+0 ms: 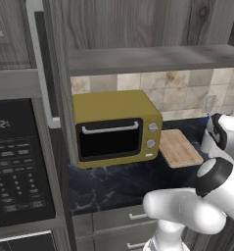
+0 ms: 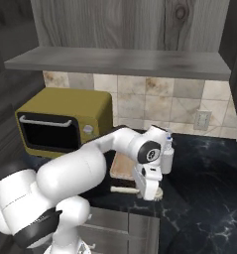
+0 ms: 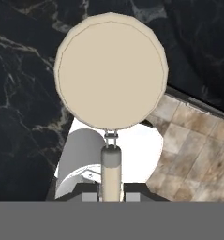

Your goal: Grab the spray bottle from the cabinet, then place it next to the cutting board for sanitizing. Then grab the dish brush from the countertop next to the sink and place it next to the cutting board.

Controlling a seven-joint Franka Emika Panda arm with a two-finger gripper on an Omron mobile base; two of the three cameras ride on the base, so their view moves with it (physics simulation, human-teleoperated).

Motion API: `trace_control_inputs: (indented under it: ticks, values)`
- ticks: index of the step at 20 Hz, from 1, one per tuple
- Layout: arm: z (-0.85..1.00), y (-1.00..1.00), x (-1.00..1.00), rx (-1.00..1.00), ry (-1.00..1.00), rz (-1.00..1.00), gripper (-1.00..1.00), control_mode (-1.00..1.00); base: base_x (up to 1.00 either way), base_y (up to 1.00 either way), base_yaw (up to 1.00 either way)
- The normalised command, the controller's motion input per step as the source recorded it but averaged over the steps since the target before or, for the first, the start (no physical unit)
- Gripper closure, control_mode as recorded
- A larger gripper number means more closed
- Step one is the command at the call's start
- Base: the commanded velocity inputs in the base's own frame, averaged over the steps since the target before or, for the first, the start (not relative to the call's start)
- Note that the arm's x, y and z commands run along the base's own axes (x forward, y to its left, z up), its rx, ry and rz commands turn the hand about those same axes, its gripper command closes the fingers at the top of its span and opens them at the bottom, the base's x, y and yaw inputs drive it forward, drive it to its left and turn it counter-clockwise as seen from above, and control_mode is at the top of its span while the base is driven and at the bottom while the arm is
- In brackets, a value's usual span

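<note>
My gripper (image 3: 111,191) is shut on the thin handle of the cream dish brush (image 3: 111,77), whose round head faces the hand camera. In the right base view the gripper (image 2: 150,190) holds the dish brush (image 2: 124,189) low over the black countertop (image 2: 204,188) near its front edge. Just behind stands the off-white spray bottle (image 2: 167,158) with its blue head, upright beside the right edge of the tan cutting board (image 2: 119,167), which the arm partly covers. In the left base view the cutting board (image 1: 179,147) lies right of the oven, and the spray bottle (image 1: 206,141) shows behind my arm.
A yellow toaster oven (image 1: 116,127) stands on the counter left of the board. A dark cabinet with a built-in microwave (image 1: 15,157) is at far left. The grey cabinet shelf (image 2: 120,62) hangs overhead. Counter extends to the right, with a wall outlet (image 2: 203,120) on the tiles.
</note>
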Motion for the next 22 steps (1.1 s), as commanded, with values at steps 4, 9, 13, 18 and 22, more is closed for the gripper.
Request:
trace_control_inputs:
  ticks: [4,9,13,18,22]
  values:
    - [-0.37,-0.04,0.09,0.01,-0.06,0.00,1.00,-1.00,0.00,0.00,0.00]
    - [-0.34,-0.01,0.12,0.00,-0.07,0.00,1.00,-1.00,0.00,0.00,0.00]
    - [-0.27,0.00,0.28,0.01,-0.02,0.00,1.00,-1.00,0.00,0.00,0.00]
    - [-0.22,0.00,0.44,0.00,-0.02,0.00,1.00,-1.00,0.00,0.00,0.00]
    - [-0.22,0.00,0.49,0.00,-0.04,0.00,1.00,-1.00,0.00,0.00,0.00]
